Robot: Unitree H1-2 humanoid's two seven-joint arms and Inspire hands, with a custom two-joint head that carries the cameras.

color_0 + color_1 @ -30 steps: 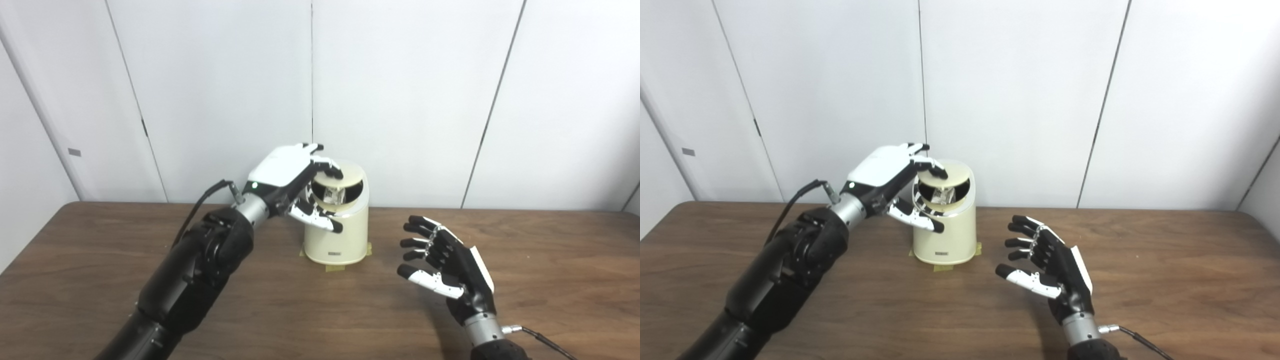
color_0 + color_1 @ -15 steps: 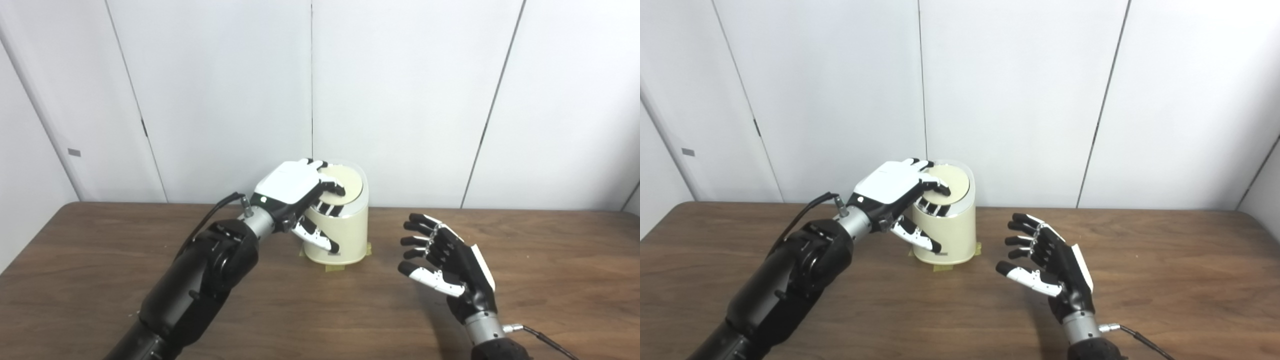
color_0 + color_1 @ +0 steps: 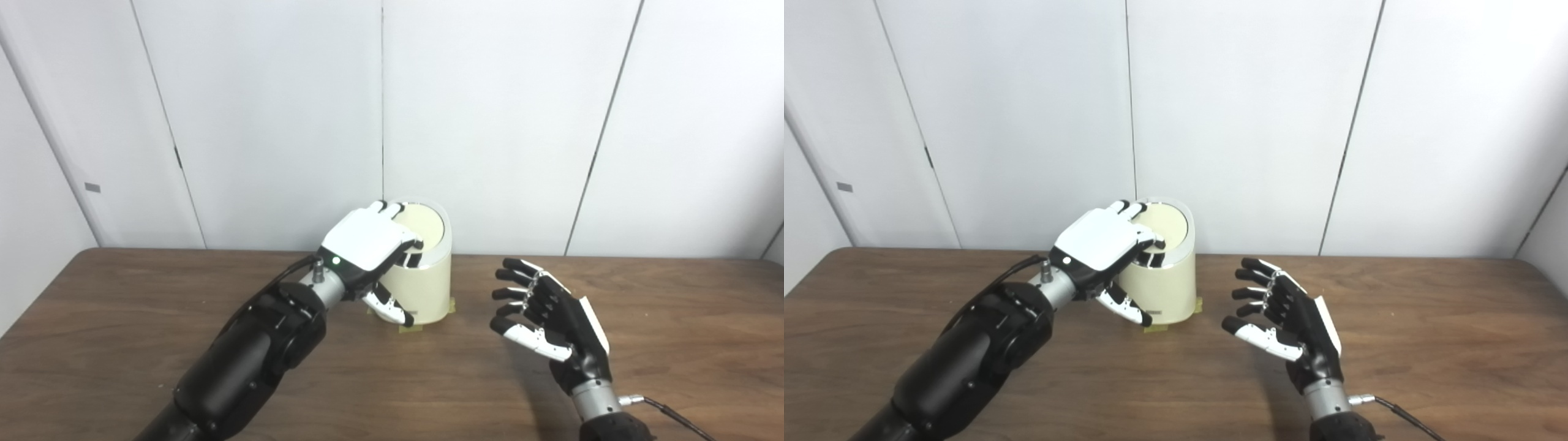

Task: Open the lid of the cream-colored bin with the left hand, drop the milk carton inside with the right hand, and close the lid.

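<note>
The cream-colored bin (image 3: 429, 288) stands at the back middle of the table, and its round lid (image 3: 427, 223) lies flat and closed. My left hand (image 3: 367, 242) rests on the lid's front-left part, fingers curled over the rim, thumb hanging down the bin's front wall. It grips nothing. My right hand (image 3: 551, 312) hovers to the right of the bin, apart from it, open, palm turned toward the bin, and empty. No milk carton shows in either view.
The brown wooden table (image 3: 122, 306) runs up to a white panelled wall close behind the bin. Yellowish tape (image 3: 407, 329) marks the bin's base. A cable (image 3: 667, 413) trails from my right wrist.
The lid has gone from raised, with the carton visible inside, to flat and closed. My left hand came down with it and drew back a little. The right hand barely moved.
</note>
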